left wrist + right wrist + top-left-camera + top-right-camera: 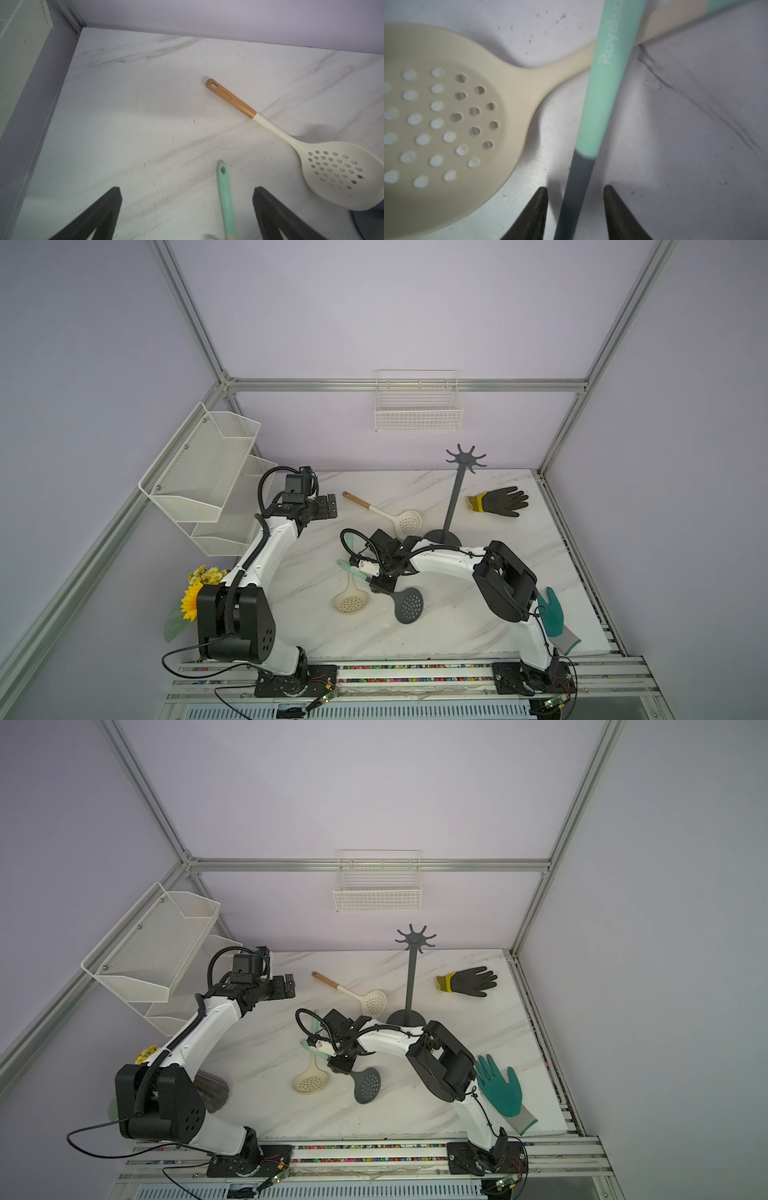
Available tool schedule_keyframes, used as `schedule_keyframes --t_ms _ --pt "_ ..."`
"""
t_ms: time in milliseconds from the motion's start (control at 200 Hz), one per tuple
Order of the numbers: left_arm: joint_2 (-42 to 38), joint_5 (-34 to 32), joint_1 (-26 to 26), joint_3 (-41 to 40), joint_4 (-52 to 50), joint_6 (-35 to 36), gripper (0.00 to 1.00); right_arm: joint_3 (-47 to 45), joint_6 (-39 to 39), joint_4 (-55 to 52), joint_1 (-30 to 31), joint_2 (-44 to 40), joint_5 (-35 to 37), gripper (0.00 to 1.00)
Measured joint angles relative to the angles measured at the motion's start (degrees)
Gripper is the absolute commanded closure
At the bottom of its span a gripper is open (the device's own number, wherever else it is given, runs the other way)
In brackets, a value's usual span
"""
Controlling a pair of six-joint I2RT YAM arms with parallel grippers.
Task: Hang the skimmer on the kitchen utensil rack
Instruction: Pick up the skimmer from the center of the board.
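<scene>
Closest to the right wrist lens, the dark fingertips (533, 214) of the right hand (576, 191) are seen standing either side of the grey neck of a skimmer with a dark grey perforated head and a mint-green handle (600, 93). A gap is left on both sides, so the hand is part-open and nothing is gripped yet. That skimmer is taken to be the task's thing. It is laid flat on the white marble-patterned worktop (457, 630), directly beneath the right hand. Its head is toward the front edge and its long axis is run diagonally back toward the robot's left, where its handle is crossed over the neck of a cream skimmer with a mint-green handle (517, 87). The dark grey kitchen utensil rack (454, 502), with round base, thin pole and crown of curved hooks, is stood upright just behind the right hand and to the robot's right, so the right arm is much the nearer. The handle end is pointed away from it, and a lift and a turn are judged to be needed. No utensil is seen on the hooks. The left hand (329, 506) is held over the back left of the worktop, fingers spread wide, nothing between them. In the white wire basket (417, 418) on the rear wall and the white tiered mesh shelf (195, 472) at the left, nothing can be made out.
</scene>
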Motion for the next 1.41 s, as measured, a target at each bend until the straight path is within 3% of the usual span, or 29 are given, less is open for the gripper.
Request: schedule_keyframes --t_ms 105,280,905,1290,1405 --pt "0.0 0.0 0.1 0.0 0.0 0.0 0.00 0.0 0.1 0.0 0.0 0.0 0.3 0.61" --pt "0.0 0.0 0.1 0.0 0.0 0.0 0.00 0.0 0.4 0.0 0.0 0.2 0.4 0.78" --pt "0.0 0.2 0.1 0.0 0.0 0.0 0.00 -0.2 1.8 -0.2 0.0 -0.8 1.8 0.85" --pt "0.0 1.0 0.2 0.0 0.0 0.0 0.00 -5.5 2.7 0.3 -1.3 -16.7 3.9 0.86" --pt "0.0 1.3 0.2 0.0 0.0 0.0 0.00 -6.8 3.3 1.1 -2.9 -20.4 3.7 0.92"
